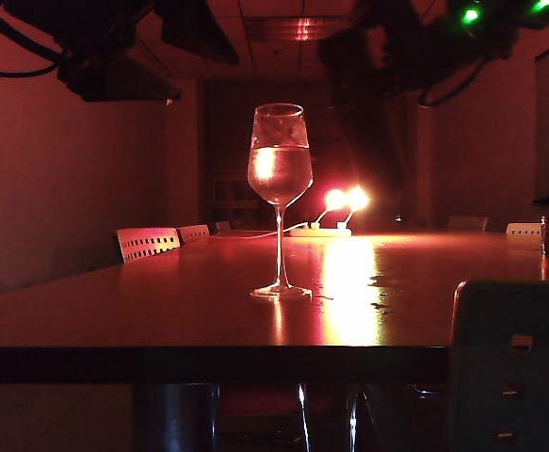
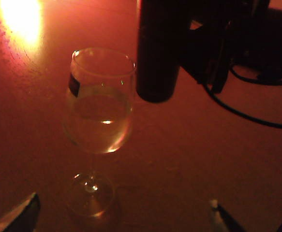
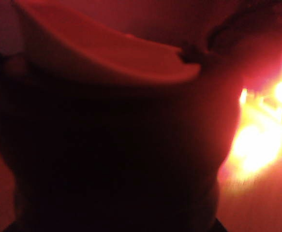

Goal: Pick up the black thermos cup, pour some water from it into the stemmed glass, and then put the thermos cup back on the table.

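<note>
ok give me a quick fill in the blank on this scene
The clear stemmed wine glass stands on the glossy wooden table, partly filled with ____.
The right gripper holds the tall black thermos cup in the ____, off the table.
The left gripper, near the glass, is ____.
Missing: water; air; open.

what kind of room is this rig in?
Probably a dim meeting room: a long glossy table, chair backs lined along its far side, and a power strip with lamps on it.
</note>
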`<action>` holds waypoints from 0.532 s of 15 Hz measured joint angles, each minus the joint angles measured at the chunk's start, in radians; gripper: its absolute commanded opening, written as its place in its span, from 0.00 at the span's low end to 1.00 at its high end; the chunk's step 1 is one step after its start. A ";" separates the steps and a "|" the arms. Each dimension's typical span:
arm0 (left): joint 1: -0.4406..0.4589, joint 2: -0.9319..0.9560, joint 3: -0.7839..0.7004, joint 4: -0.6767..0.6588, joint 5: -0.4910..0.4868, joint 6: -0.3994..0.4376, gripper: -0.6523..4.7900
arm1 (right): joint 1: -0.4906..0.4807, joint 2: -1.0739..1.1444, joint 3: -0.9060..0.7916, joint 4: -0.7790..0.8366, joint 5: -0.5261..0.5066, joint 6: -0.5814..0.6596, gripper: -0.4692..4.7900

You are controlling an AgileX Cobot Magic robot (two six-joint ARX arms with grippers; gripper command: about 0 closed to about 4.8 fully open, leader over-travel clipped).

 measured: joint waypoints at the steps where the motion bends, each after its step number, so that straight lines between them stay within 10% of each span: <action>1: 0.000 0.000 0.000 -0.003 0.000 0.001 1.00 | 0.012 0.000 0.000 -0.001 -0.001 -0.051 0.37; 8: 0.000 0.001 0.000 -0.065 -0.001 0.019 1.00 | 0.017 0.000 0.000 -0.022 0.006 -0.293 0.37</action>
